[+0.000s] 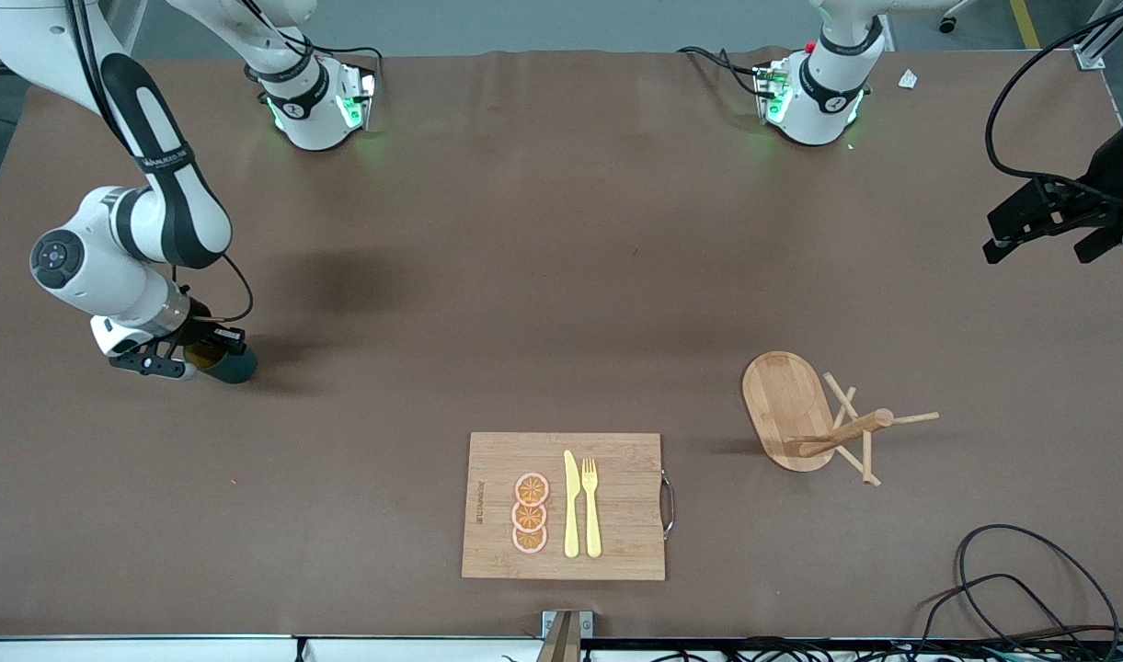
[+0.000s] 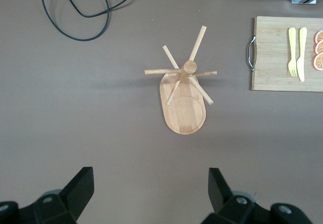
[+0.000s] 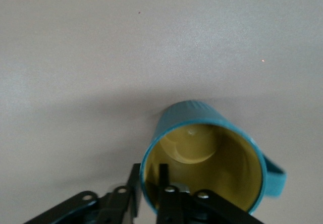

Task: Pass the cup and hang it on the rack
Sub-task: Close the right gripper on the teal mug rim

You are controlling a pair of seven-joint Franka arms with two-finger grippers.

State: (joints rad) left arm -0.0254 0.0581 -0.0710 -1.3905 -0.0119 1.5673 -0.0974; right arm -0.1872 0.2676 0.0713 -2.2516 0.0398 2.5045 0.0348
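Much of the cup [image 1: 228,363], a teal mug with a yellow inside and a loop handle, is hidden under the right gripper [image 1: 196,354] at the right arm's end of the table. Its rim wall is between the nearly closed fingers, one inside and one outside. The left gripper [image 2: 151,188] is held wide open and empty above bare table near the rack [image 1: 805,416], around which open cloth is seen.

Rack [image 1: 786,405]: light wood, smooth grain. Cup [image 3: 207,156]: teal ribbed outside, glossy yellow inside. Table [image 1: 561,276]: matt brown covering
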